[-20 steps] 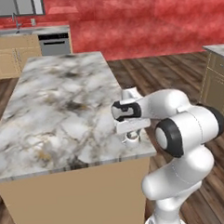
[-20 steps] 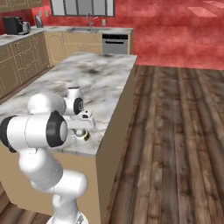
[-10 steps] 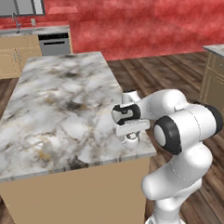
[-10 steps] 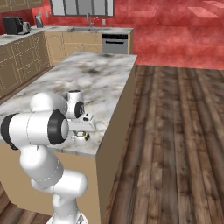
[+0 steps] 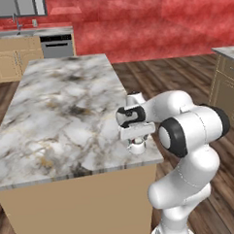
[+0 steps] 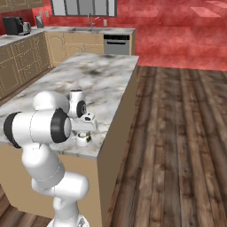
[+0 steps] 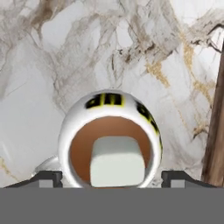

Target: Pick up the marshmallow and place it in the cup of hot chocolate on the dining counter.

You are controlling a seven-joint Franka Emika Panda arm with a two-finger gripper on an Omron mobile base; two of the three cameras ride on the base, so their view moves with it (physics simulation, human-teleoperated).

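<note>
The small white cup of hot chocolate [image 7: 78, 122] stands near the front right corner of the marble dining counter [image 5: 65, 107], close to its edge. A white marshmallow [image 7: 117, 161] lies inside the cup's rim on the brown drink, free of both fingers. My gripper [image 7: 111, 177] hangs straight above the cup, open, with its two dark fingertips [image 7: 48, 177] spread wider than the cup. In the left base view the gripper [image 5: 136, 136] sits just over the cup [image 5: 137, 147]; in the right base view the gripper [image 6: 84, 130] hovers over the cup [image 6: 83, 139].
The counter's right edge [image 7: 214, 131] drops to a dark wood floor [image 6: 177, 142] right beside the cup. Tan cabinets with a sink and dishwasher [image 5: 57, 44] line the back wall. Another counter corner [image 5: 227, 55] stands at the far right.
The jaws have gone from shut to wide open and the marshmallow has been let go into the cup. The hand stays above the cup, barely moved.
</note>
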